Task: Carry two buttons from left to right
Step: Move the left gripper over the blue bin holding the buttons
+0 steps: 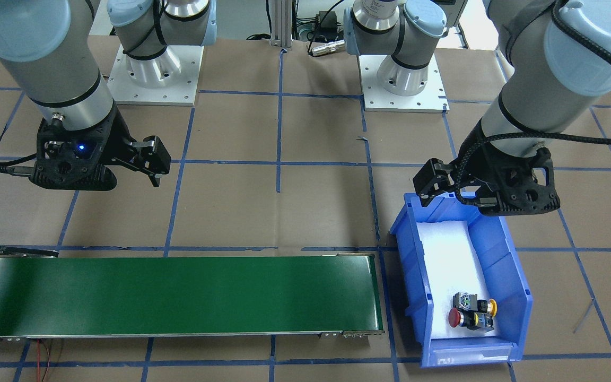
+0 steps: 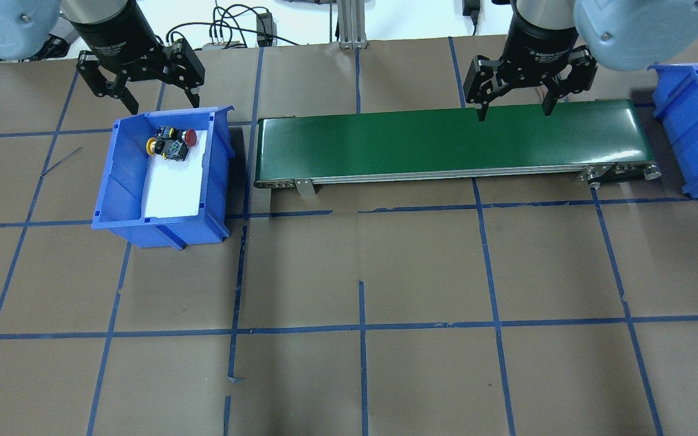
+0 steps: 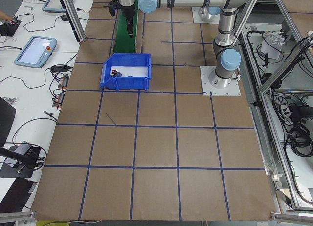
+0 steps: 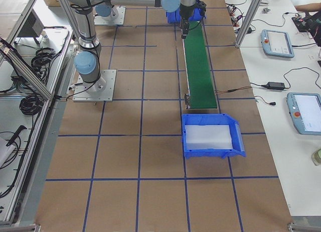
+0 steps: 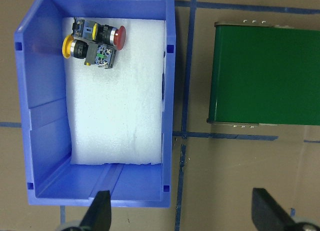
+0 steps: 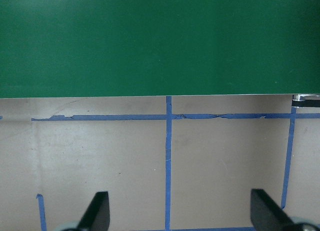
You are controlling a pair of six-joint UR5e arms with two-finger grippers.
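— While both buttons (image 2: pixel 172 148) lie in the left blue bin (image 2: pixel 120 175), no transfer is done. Overhead: the red-capped button (image 2: pixel 189 137) and the yellow-capped button (image 2: pixel 152 145) sit together at the bin's far end, bodies touching. Above, the left gripper (image 2: pixel 164 104) hangs with jaws spread, carrying nothing.
— And the right gripper (image 2: pixel 514 112)?
— Spread as well, bare, by the green belt (image 2: pixel 446 142). A second blue bin (image 2: pixel 697 139) lies past the belt's right end.
— Front-facing?
— Left gripper well above the bin rim, apart from the buttons. Brown taped worktop (image 1: pixel 231 201) all round.
— Side views?
— Too small to judge jaws.
— Left wrist?
— Best look. Caps point opposite ways: yellow nearly against the outer wall, red toward the belt side with white foam free beside it. The fingers (image 5: pixel 102 211) frame the bin's other end, offset toward the belt.
— So, technique?
— Probably: shift over the pair, centre on one body only, descend straight, and close cap-to-tail rather than wedge a finger into the seam. Red looks the roomier first pick. Mind the wall.
— Right wrist?
— Belt edge and worktop only, fingers wide.
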